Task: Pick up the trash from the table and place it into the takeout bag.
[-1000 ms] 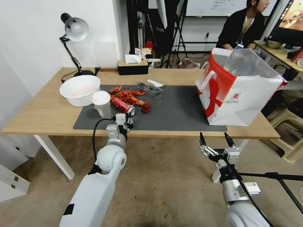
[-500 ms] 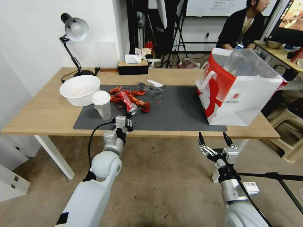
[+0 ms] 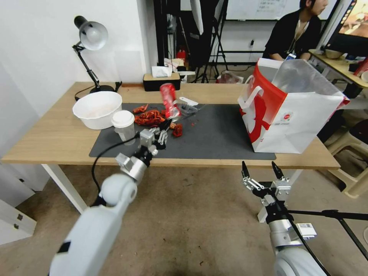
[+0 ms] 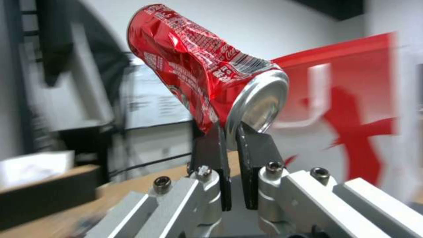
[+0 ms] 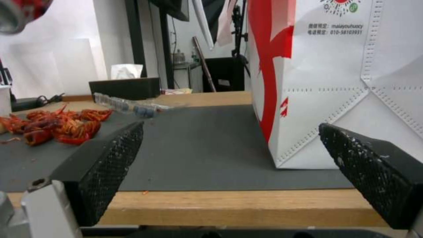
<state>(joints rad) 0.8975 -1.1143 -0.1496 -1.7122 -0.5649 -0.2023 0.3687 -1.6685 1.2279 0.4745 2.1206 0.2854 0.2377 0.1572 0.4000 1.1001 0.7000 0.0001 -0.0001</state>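
My left gripper (image 3: 167,124) is shut on the rim of the crushed red drink can (image 3: 169,100), holding it tilted upright above the dark mat (image 3: 218,134). In the left wrist view the two fingers (image 4: 211,148) pinch the can (image 4: 198,62) at its silver end. Red shell leftovers (image 3: 151,117), a lidded clear cup (image 3: 124,126) and a white round bowl (image 3: 97,109) lie on the table (image 3: 50,142). The red-and-white takeout bag (image 3: 291,111) stands open at the right. My right gripper (image 3: 261,171) hangs open just off the table's front edge, facing the bag (image 5: 335,82).
A clear plastic wrapper (image 3: 184,107) lies behind the leftovers. A desk lamp (image 3: 90,36) and a black tissue box (image 3: 161,80) stand at the table's back. Bare mat lies between the leftovers and the bag. A person sits beyond the bag.
The left gripper has lifted the can off the mat and swung it from lying flat to nearly upright, moving up and toward the right. The right arm has stayed put.
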